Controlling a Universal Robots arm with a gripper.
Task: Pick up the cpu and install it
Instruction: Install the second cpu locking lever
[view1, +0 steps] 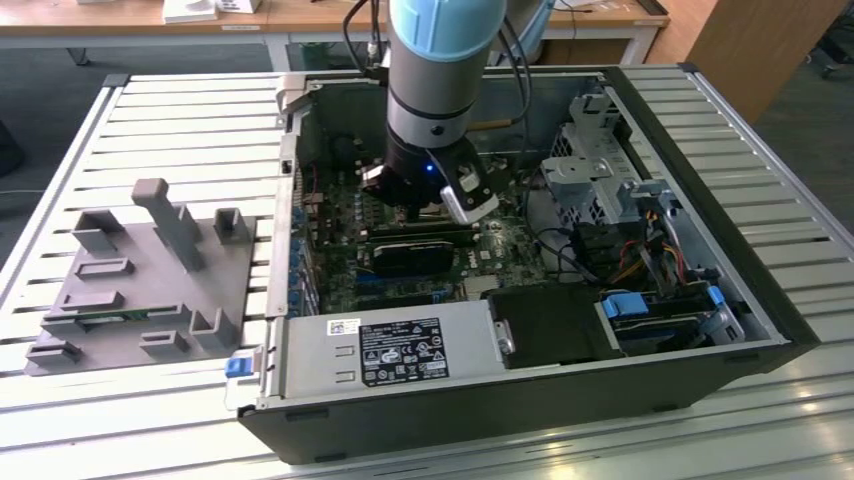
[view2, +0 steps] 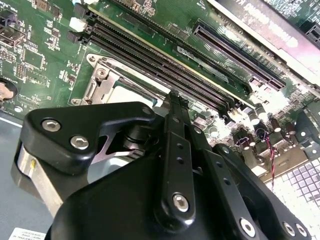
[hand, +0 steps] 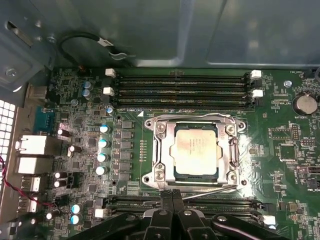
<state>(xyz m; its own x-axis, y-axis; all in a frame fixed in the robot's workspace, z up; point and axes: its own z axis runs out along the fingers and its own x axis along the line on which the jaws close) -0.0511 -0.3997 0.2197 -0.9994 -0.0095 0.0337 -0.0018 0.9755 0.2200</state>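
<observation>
One cpu (hand: 195, 149) sits in your socket (hand: 159, 150); gripper (hand: 172, 196) jaws pressed together (empty) could snag the retention lever.

The exterior view looks down at an angle from well above on the open computer case (view1: 747, 300). The first wrist view faces straight down on the motherboard (hand: 280, 150), close, with the socket (hand: 196, 150) just beyond the fingertips (hand: 166, 196). The second wrist view sits behind the fingers (view2: 177, 145), looking along them at the same socket (view2: 107, 82).
</observation>
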